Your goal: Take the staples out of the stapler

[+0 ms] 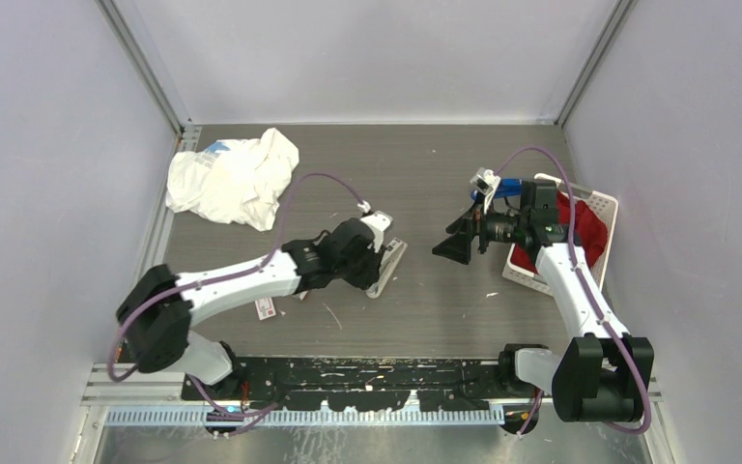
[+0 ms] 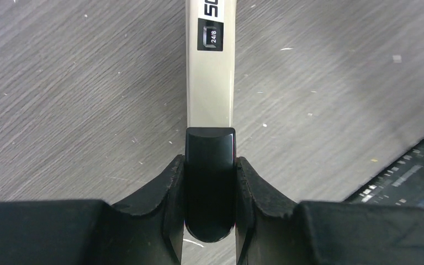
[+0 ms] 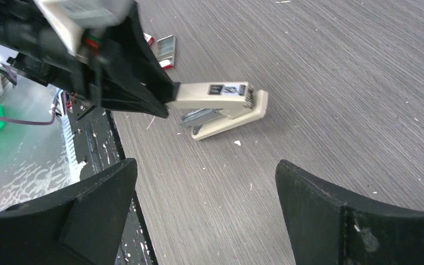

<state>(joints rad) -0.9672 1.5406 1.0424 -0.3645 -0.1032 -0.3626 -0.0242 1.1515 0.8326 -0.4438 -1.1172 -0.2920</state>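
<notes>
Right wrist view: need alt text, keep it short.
The left gripper clamps the front end of a beige stapler that lies on a grey wood-grain table, its top raised a little off the base. In the foreground, the right gripper hangs above the table, jaws wide open and empty.

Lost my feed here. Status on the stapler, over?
Left gripper shut on stapler, black front end. Right gripper open, hovering apart. Nothing between them.
</notes>
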